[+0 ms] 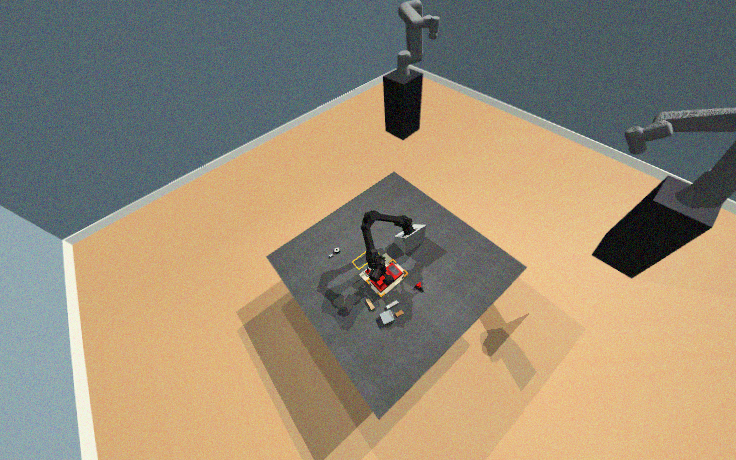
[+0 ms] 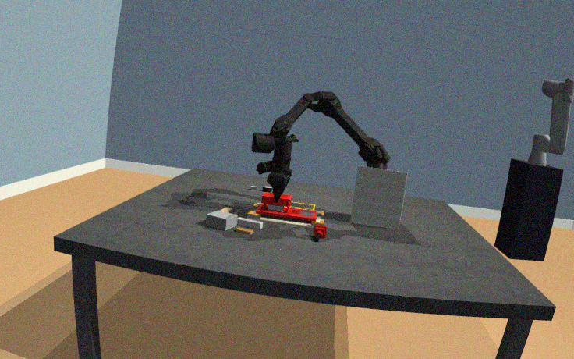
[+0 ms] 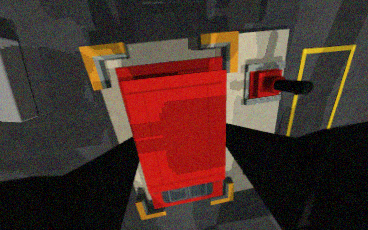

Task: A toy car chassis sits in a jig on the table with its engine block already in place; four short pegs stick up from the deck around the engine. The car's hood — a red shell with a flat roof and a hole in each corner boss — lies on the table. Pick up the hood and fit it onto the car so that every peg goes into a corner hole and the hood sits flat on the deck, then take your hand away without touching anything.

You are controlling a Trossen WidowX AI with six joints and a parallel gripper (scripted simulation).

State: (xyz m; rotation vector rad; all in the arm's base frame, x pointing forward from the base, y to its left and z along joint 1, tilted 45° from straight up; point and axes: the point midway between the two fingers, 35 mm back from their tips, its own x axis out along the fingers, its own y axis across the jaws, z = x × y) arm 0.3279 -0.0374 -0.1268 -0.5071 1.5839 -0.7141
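Note:
The red hood (image 2: 277, 197) (image 3: 195, 130) is between the fingers of my gripper (image 2: 276, 198) (image 3: 180, 140), which is shut on it across its sides. The hood is low over the rear part of the red chassis (image 2: 300, 216), roof up and roughly in line with it. The grey engine block (image 2: 275, 207) shows under the hood's side in the exterior view. The chassis sits in the jig (image 3: 260, 115) (image 2: 281, 221), a cream board with orange corner brackets. The hood hides the pegs and corner holes, so I cannot tell whether it is seated flat.
A small red part with a black knob (image 3: 265, 82) is on the board's right side in the wrist view. A grey block (image 2: 221, 220), a white bar (image 2: 250, 222) and a red-and-black piece (image 2: 320, 231) lie nearby. A grey upright panel (image 2: 378, 198) (image 1: 411, 234) stands by the arm's base.

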